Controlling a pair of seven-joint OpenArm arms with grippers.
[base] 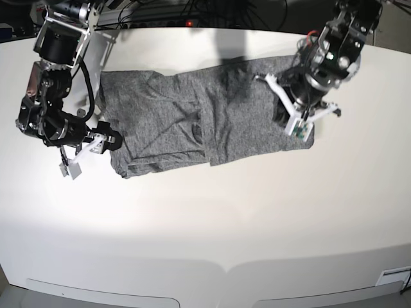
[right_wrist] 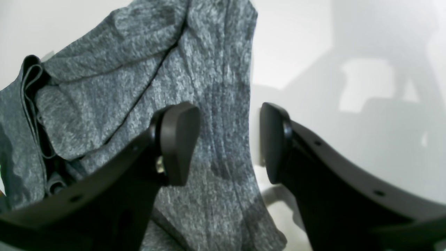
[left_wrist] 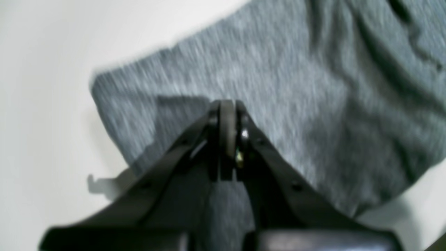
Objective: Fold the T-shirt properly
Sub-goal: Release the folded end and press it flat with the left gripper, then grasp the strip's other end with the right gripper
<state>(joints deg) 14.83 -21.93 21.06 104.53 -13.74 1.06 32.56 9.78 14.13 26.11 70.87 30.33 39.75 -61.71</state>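
The grey T-shirt (base: 192, 122) lies partly folded on the white table (base: 205, 218) — right gripper (right_wrist: 230, 143) spread wide at its edge, holding nothing — left gripper (left_wrist: 226, 104) pinched closed above it.

I find nothing to read — no word, label, brand, number or sign on anything in my three views. The T-shirt (base: 192, 122) under me is plain grey knit (no print or tag showing), and the white table (base: 205, 212) carries no markings I can make out.
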